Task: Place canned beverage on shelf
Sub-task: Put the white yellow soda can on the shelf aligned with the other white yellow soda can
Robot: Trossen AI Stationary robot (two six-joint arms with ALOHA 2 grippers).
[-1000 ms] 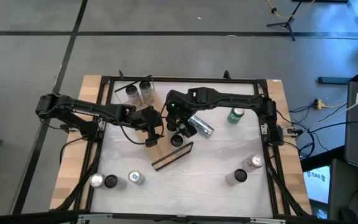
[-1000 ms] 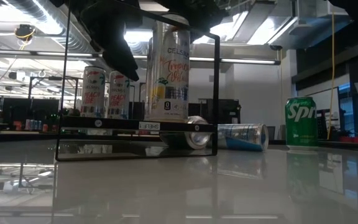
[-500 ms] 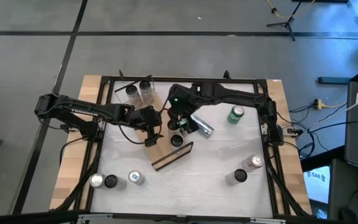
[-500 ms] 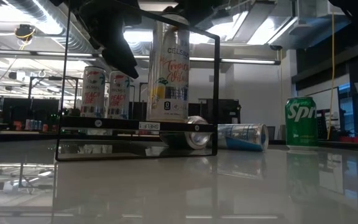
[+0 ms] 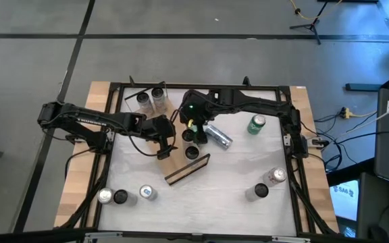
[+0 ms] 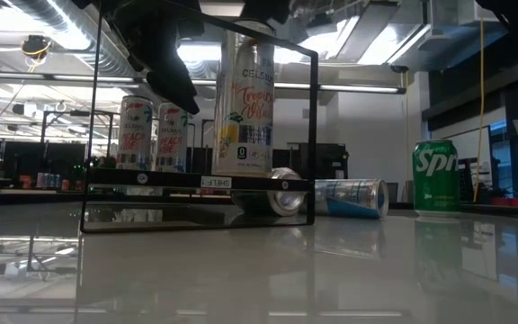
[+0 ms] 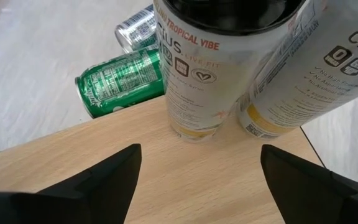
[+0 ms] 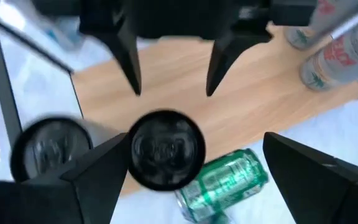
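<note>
- Right gripper: its two dark, wedge-shaped fingers are standing spread wide, gripping nothing, and are hovering directly above the black round top of an upright Celsius can. In the high view the right gripper is hanging over the shelf's right edge, near the table's middle.
- Left gripper: its matte black fingers are likewise standing apart and empty, pointing across the board at the same tall white Celsius can, labelled "Tropical Vibe". In the high view the left gripper is sitting at the shelf's left side.
- Shelf: a long, flat board of pale wood grain with dark edges, lying diagonally at the table's centre; the low view is showing its thin black frame and a small label on the front lip.
- Second Celsius can: a cylinder standing upright just beside the first one.
- Green soda can: lying on its side on the white table, close to the board's edge; a silver can is lying beyond it.
- Sprite can: standing upright, well apart to the right in the low view.
- Table: a glossy white surface, reflecting the ceiling lights.
</note>
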